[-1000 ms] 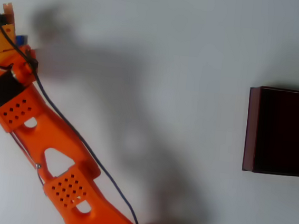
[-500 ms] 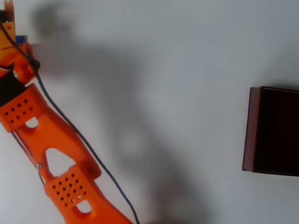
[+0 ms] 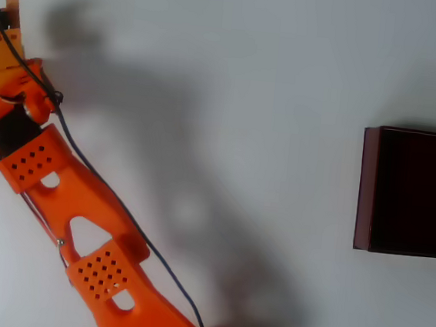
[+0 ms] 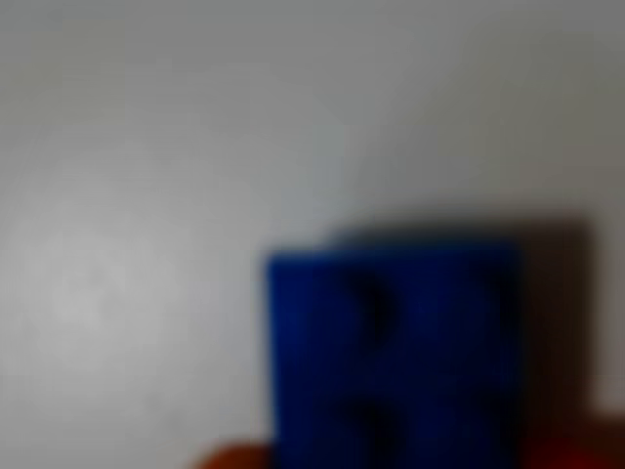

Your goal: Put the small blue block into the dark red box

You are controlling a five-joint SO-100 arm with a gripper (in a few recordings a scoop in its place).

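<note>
- White, smooth bench [image 3: 237, 49] spreads across the overhead view, matte and bare over a broad middle stretch, crossed by the arm's soft grey shadow.
- Orange plastic arm [image 3: 82, 212], with perforated plates and a thin dark cable along it, runs from the bottom edge up to the top-left corner, close against the left border of the overhead view.
- Dark red box [image 3: 367, 186], square with thin maroon walls and a near-black inside, sits at the right edge, partly cut off by the border and well apart from the arm; nothing lies on the bench between them.
- Orange tool [image 3: 2, 34] is at the far upper left; from these views I cannot tell whether its fingers are apart or together.
- Small blue block [image 4: 391, 352], a solid bright blue rectangle with dark round dimples, looms blurred in the wrist view, resting on the pale bench and casting a shadow to its right, with a blurred sliver of orange along the bottom edge on each side of it.
</note>
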